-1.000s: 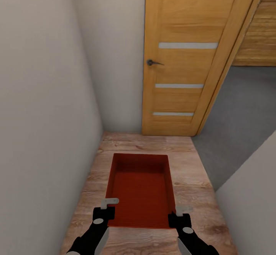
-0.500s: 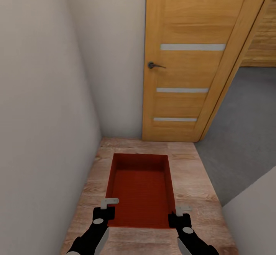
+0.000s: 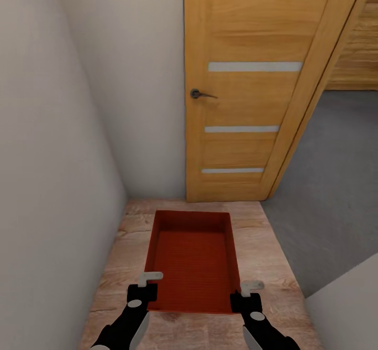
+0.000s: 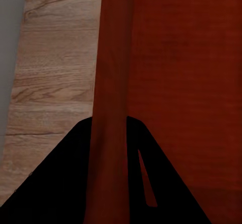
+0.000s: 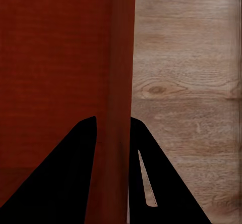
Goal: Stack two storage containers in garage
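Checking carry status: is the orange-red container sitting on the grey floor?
No. The container is over light wood planks, each side wall pinched by a claw, left and right.

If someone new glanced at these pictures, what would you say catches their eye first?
The orange-red shallow rectangular storage container, carried low in the middle over light wood-plank flooring, each long wall pinched by the left gripper and right gripper. Behind it stands a tall honey-coloured wooden door with pale horizontal strips, and grey floor opens to its right.

light: even, soft — no glare | shadows: faint | focus: slightly blurred render
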Tool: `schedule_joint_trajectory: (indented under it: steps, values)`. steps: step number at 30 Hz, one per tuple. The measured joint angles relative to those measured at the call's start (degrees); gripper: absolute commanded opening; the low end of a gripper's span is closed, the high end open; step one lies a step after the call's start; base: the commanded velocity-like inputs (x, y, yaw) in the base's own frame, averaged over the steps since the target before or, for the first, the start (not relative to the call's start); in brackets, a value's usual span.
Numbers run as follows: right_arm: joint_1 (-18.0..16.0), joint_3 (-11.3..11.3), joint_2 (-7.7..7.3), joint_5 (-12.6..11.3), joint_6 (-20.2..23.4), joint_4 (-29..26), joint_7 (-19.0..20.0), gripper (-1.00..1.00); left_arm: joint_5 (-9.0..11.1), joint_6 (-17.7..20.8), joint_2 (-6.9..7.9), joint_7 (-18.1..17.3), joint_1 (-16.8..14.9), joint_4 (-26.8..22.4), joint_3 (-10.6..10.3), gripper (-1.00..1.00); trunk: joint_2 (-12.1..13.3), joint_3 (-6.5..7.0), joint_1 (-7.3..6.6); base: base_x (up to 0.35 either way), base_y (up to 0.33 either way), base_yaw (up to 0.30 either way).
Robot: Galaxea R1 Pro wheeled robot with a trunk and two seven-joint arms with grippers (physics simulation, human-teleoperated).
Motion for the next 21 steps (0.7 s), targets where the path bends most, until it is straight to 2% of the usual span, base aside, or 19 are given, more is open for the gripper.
schedule_joint_trajectory:
  steps: [4, 14, 21]
  values:
    - [0.0, 0.0, 0.01, 0.1, 0.0, 0.0, 0.0, -1.00, 0.1, -0.1, 0.00, 0.0, 0.0, 0.0, 0.0, -1.00, 0.0, 0.00, 0.06, 0.201, 0.000, -0.274]
    - [0.0, 0.0, 0.01, 0.0, 0.0, 0.0, 0.0, -1.00, 0.1, -0.1, 0.00, 0.0, 0.0, 0.1, 0.0, -1.00, 0.0, 0.00, 0.04, 0.012, 0.000, -0.059]
    - [0.0, 0.0, 0.00, 0.0, 0.0, 0.0, 0.0, -1.00, 0.1, -0.1, 0.00, 0.0, 0.0, 0.1, 0.0, -1.00, 0.0, 0.00, 0.04, 0.000, 0.000, -0.191]
